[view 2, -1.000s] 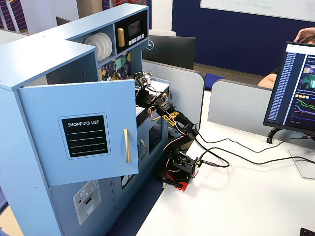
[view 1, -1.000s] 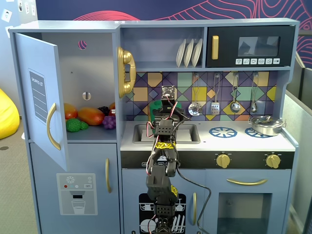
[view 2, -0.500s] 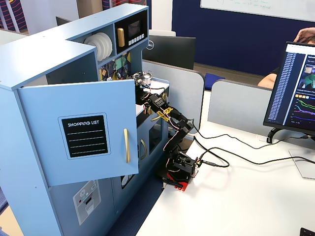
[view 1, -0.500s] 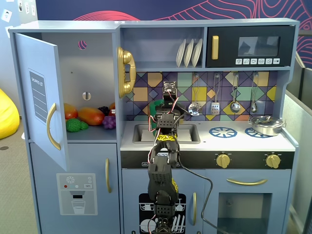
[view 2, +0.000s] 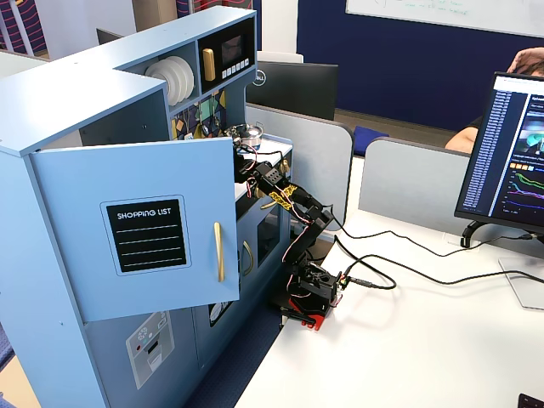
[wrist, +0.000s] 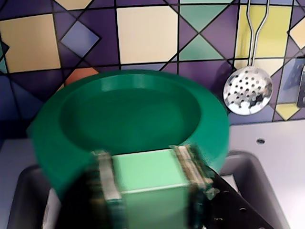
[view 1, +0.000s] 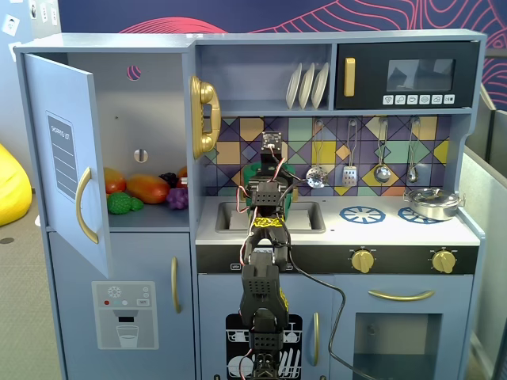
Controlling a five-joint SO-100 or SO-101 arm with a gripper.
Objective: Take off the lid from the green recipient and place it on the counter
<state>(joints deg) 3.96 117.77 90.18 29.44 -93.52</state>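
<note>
Room evenly lit, bright, soft overhead light; no hard shadows. In a fixed view, faint shade under upper shelf and inside open fridge compartment; silver pan shows small highlights. Wrist view softest: green lid smeared at left edge, gripper fingers and light green strap blurred, close, out of focus; skimmer and tiled backsplash fairly sharp. In other fixed view, monitor glows, whiteboard slightly washed; arm small, detail coarse.
</note>
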